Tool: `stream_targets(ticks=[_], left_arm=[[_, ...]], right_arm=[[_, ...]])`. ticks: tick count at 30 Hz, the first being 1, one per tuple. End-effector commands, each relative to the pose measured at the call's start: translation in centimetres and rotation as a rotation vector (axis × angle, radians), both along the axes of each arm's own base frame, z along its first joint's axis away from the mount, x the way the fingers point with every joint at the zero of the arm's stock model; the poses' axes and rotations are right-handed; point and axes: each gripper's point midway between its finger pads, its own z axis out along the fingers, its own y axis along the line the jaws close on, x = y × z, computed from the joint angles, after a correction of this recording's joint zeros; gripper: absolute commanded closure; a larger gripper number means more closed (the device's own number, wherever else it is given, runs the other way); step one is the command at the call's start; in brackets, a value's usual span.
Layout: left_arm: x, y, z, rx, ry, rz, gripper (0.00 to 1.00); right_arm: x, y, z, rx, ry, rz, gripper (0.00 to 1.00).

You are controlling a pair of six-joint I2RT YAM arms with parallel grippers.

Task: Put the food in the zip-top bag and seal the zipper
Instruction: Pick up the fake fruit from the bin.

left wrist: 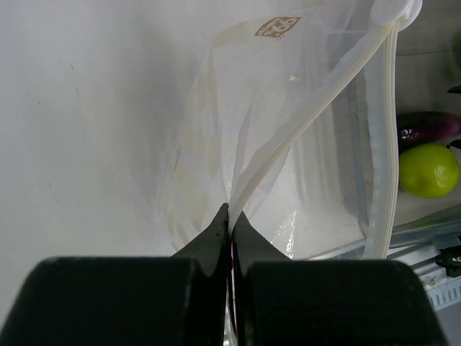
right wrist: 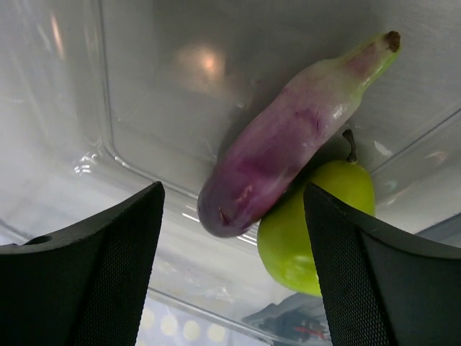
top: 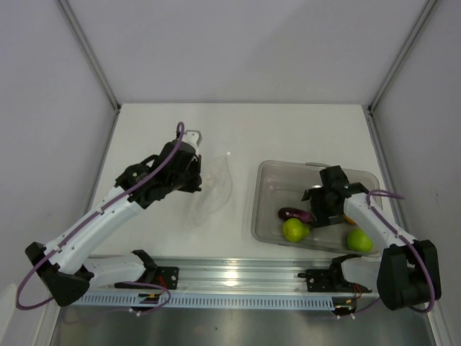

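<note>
The clear zip-top bag [top: 214,191] hangs above the white table left of the tub. My left gripper [top: 199,183] is shut on its mouth edge [left wrist: 230,215]. The pale zipper strip [left wrist: 320,101] runs up from the fingers. My right gripper [top: 315,212] is open inside the tub, with its fingers either side of the purple eggplant's [right wrist: 288,144] blunt end and not touching it. The eggplant rests against the yellow-green pear [right wrist: 317,231]. The top view shows the eggplant [top: 292,213], the pear [top: 294,230], a round green fruit [top: 359,240] and a sliver of orange [top: 348,218] beside the right arm.
The rigid clear tub [top: 268,180] stands right of centre and holds all the food. A metal rail [top: 230,277] runs along the near edge. Grey walls close in the table on three sides.
</note>
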Motion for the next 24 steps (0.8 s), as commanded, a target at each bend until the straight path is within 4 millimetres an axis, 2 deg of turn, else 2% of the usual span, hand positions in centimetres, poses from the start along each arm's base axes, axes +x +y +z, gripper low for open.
stream_targets(ticks=[1, 10, 12, 13, 16, 18, 21, 24], left_arm=[[-0.1, -0.3, 0.6, -0.038, -0.011, -0.007, 0.99], [-0.1, -0.3, 0.4, -0.037, -0.007, -0.004, 0.99], [-0.1, -0.4, 0.2, -0.036, -0.002, -0.005, 0.99], [-0.1, -0.4, 0.3, -0.038, -0.004, -0.005, 0.99], [0.0, -0.4, 0.3, -0.036, -0.003, -0.006, 0.99], [0.0, -0.4, 0.2, -0.031, -0.003, -0.007, 0.99], [0.0, -0.3, 0.1, -0.027, -0.004, -0.005, 0.99], [0.0, -0.1, -0.1, -0.022, -0.005, 0.002, 0.99]], right_arm=[[1.1, 0.2, -0.6, 0.022, -0.010, -0.075, 0.21], [1.0, 1.7, -3.0, 0.014, 0.063, -0.058, 0.24], [0.7, 2.5, -3.6, 0.049, 0.082, -0.048, 0.32], [0.7, 2.6, -3.7, 0.054, 0.085, -0.050, 0.43], [0.6, 2.7, -4.0, 0.027, 0.080, -0.032, 0.60], [0.5, 2.9, -3.9, 0.012, 0.073, -0.004, 0.61], [1.3, 3.1, -3.2, -0.022, 0.023, 0.052, 0.76], [2.4, 3.4, -1.7, -0.069, -0.024, 0.163, 0.94]])
